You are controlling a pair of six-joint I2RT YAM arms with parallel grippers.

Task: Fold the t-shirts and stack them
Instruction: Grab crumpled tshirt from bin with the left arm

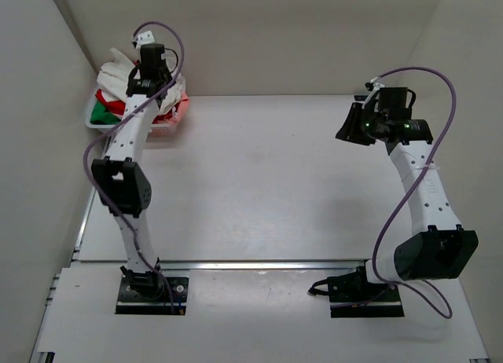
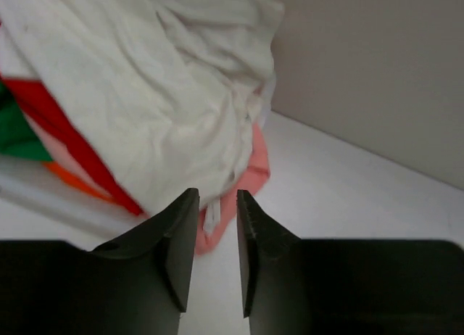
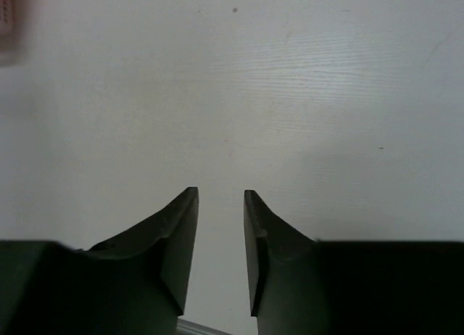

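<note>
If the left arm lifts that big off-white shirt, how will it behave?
Likely floppy: the off-white t-shirt lies in soft wrinkled folds. Probably light, being thin cloth. It drapes over the red shirt, so it may drag that along.

The basket [image 1: 89, 116] was located on the table [image 1: 259, 190], at its far left corner. The t-shirts [image 2: 145, 96] were heaped in the basket and spilled over its rim. The left gripper [image 2: 216, 194] was positioned at the heap. The right gripper [image 3: 220, 194] was positioned well to the right of the basket, above the table.
</note>
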